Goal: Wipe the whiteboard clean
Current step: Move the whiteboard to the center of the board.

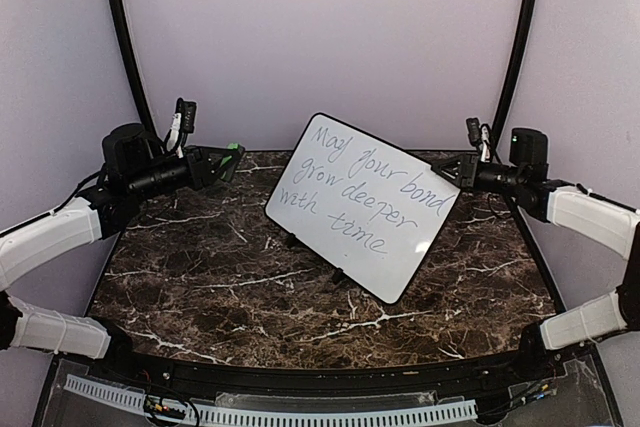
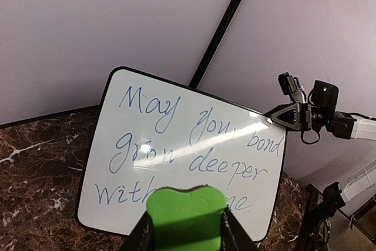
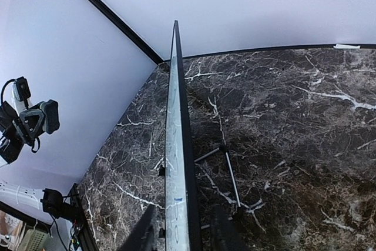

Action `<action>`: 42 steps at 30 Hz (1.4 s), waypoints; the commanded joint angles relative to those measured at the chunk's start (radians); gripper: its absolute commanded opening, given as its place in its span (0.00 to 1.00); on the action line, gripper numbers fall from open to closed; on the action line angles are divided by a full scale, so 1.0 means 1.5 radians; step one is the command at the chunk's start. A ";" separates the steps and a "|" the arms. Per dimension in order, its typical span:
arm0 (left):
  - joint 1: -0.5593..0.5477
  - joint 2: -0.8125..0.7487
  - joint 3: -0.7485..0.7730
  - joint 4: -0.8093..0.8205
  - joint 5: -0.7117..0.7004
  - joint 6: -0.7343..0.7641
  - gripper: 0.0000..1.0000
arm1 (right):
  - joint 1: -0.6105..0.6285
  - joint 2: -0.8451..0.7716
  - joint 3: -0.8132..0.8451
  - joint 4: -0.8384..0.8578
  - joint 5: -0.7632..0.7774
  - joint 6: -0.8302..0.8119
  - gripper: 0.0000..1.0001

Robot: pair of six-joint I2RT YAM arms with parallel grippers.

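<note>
Whiteboard, handwritten, standing on marble table [image 1: 200, 277].
Whiteboard [image 1: 360, 205] leans back on its feet, mid-table, right of centre, marker words across its face. Left gripper [image 2: 187, 220] pinches green eraser block [image 2: 187, 204], apart from the board. Right gripper [image 3: 185, 230] straddles the board's right edge; whether it clamps cannot be told.

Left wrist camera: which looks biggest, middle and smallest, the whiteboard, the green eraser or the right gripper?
1. whiteboard
2. green eraser, helped by being nearest the lens
3. right gripper, farther back
</note>
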 commanded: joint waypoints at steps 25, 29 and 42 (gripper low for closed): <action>0.004 -0.009 -0.010 0.019 0.003 0.002 0.33 | 0.001 0.000 0.013 0.020 -0.061 0.021 0.00; 0.004 -0.006 -0.011 0.020 -0.002 0.002 0.33 | 0.023 -0.027 0.031 -0.027 -0.030 0.003 0.00; 0.004 0.037 0.025 0.020 -0.015 -0.001 0.32 | 0.126 -0.101 0.020 -0.067 0.008 -0.051 0.00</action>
